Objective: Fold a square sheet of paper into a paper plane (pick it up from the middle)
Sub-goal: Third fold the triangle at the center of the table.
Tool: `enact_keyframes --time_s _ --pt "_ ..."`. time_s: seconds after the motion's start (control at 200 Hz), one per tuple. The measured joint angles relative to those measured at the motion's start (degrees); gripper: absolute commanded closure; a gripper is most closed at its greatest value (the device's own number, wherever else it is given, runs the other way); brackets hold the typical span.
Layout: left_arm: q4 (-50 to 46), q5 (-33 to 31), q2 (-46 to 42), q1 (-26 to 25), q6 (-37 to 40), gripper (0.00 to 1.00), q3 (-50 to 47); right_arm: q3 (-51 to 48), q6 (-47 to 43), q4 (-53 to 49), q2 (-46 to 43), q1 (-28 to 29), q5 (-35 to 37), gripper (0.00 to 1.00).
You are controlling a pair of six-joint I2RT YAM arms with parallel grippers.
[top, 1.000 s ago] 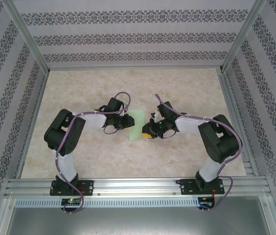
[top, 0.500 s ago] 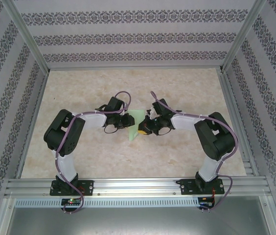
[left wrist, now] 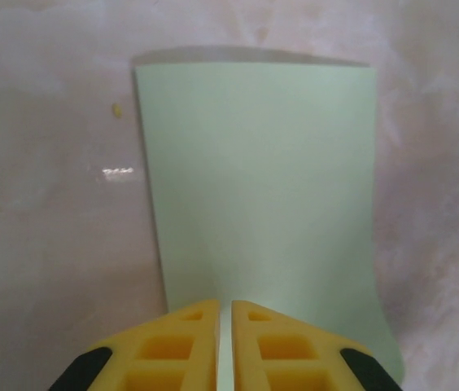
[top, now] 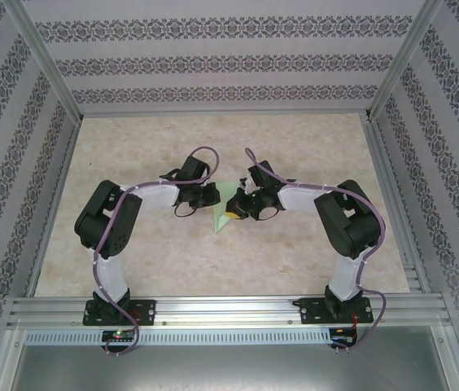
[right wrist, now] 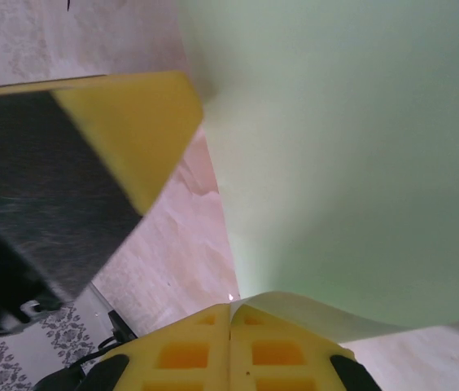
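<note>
1. Closing now: left gripper jaws narrow over the face of the square sheet of paper.
2. One edge: right gripper clamps it, jaws tight.
3. Sheet lies mostly flat on the middle of the table; move the held edge evenly, no tugging, or the crease skews.

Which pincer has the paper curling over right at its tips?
The right pincer: the paper bends over in a lip just at its tips. At the left pincer the paper runs straight away, nearly flat.
</note>
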Motion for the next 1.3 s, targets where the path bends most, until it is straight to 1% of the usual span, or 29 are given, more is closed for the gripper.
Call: enact_keyframes --time_s 0.08,0.585,1.304 --pt "-0.48 -0.13 1.18 0.02 0.02 0.89 0.44 0.76 -0.2 0.04 0.74 0.13 -0.02 0.95" --pt "-1.64 -0.15 1.27 0.0 0.2 0.91 1.14 4.39 -4.44 -0.76 4.09 0.87 -0.02 0.94" --pt "-1.88 -0.13 1.27 0.0 0.2 0.91 1.2 5.4 -6.08 -1.51 7.13 0.87 -0.11 0.93"
